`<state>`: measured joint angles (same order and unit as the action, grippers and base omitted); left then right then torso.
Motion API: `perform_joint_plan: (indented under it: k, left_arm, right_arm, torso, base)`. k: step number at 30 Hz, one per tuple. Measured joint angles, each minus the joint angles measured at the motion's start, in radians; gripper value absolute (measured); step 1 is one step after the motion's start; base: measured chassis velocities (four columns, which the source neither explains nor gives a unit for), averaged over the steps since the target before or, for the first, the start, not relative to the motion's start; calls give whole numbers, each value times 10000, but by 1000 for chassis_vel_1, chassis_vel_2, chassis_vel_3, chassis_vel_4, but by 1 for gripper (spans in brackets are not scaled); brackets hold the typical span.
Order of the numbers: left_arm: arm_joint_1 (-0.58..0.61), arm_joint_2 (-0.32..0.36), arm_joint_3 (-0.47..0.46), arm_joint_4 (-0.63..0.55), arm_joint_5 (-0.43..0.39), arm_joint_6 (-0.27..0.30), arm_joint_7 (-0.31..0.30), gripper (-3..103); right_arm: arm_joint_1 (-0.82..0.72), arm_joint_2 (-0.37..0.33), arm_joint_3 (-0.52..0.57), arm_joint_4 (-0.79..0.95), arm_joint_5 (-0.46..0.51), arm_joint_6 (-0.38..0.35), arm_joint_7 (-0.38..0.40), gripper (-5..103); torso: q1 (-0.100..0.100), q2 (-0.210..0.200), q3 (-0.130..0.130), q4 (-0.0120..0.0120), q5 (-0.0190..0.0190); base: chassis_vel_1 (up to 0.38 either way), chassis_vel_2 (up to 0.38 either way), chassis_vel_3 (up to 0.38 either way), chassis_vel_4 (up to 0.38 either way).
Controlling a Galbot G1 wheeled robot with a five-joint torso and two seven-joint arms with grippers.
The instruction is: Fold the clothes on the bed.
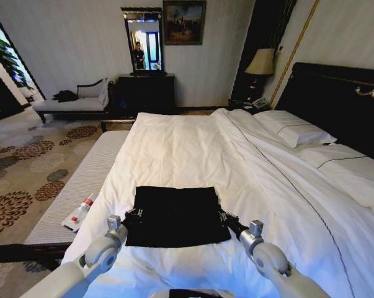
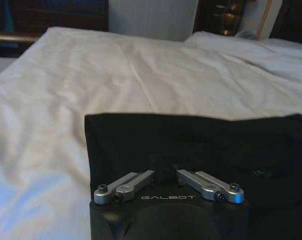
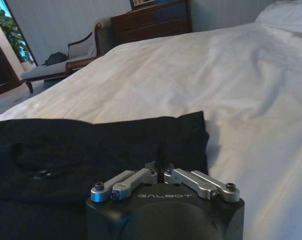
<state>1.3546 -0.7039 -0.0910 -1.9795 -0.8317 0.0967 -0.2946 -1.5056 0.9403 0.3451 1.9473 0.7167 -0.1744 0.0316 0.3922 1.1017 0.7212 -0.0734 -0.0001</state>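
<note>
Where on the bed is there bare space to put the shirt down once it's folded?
Bare white duvet runs from the black T-shirt's far edge to the bed's far end, and rightward toward the pillows. The near edge is crowded: the left gripper and right gripper sit at the shirt's two sides.

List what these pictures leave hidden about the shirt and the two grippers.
- Left gripper: in its wrist view, fingertips merge with the black T-shirt.
- Right gripper: same in its wrist view.
- Shirt's lettering: unreadable, too dark.
- Shirt's side edges: partly behind both gripper bodies.
</note>
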Motion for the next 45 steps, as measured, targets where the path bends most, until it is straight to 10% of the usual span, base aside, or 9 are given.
perform_joint_plan:
  k: [13,31,40,45]
  left_arm:
    - [392,-42,0,175,280,78,-456,-2]
    - [1223,706,-1552,-677,-283,301,-571,62]
    - [-1565,64,-951,1068,-1686,587,-421,98]
    - [-2902,-424,-485,2419,-2419,807,-203,103]
  right_arm:
    - [-370,66,31,-36,-353,72,-243,-2]
    - [-1463,-706,1968,1383,1704,-42,-212,63]
    - [490,-1010,1663,792,3347,-853,440,98]
    - [819,-1052,1490,693,3483,-1062,552,100]
  torso:
    - [0,-1,0,0,0]
    - [0,0,0,2,2]
    - [2,-2,2,-1,3]
    - [2,-2,2,-3,0]
  base:
    - [0,0,0,0]
    - [0,0,0,0]
    - [0,0,0,0]
    - [0,0,0,0]
